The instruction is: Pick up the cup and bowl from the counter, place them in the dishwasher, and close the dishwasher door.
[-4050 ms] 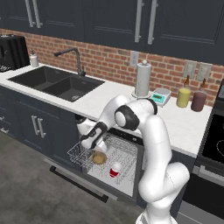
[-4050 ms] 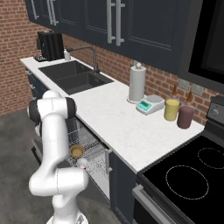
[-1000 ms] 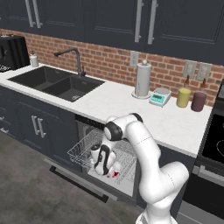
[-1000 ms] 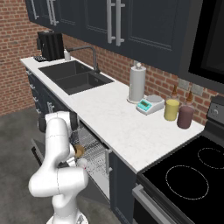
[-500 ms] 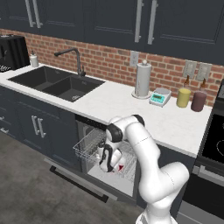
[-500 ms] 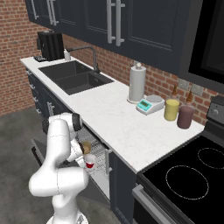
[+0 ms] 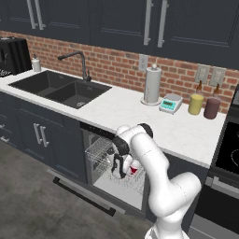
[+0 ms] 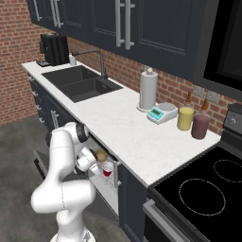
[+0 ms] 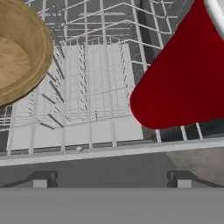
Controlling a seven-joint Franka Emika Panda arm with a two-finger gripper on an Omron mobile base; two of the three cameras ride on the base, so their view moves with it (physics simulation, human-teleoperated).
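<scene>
Cup, small red plastic party cup (image 9: 183,74), already sitting in the silver wire rack (image 9: 87,96) of the built-in dishwasher (image 7: 122,179), right beside the olive-tan shallow round bowl (image 9: 17,52). Gripper (image 7: 118,172) low over the rack, jaws wide apart, holding nothing. Still left, probably: swing up the dark grey drop-down dishwasher door (image 7: 84,196), lying open.

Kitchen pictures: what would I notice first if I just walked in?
Probably the big white robot arm bending down in front of the counter into the open dishwasher. Next, the bright red cup in the silver wire rack, with the brownish bowl lying a little apart from it. The gripper hangs open beside the cup.
</scene>
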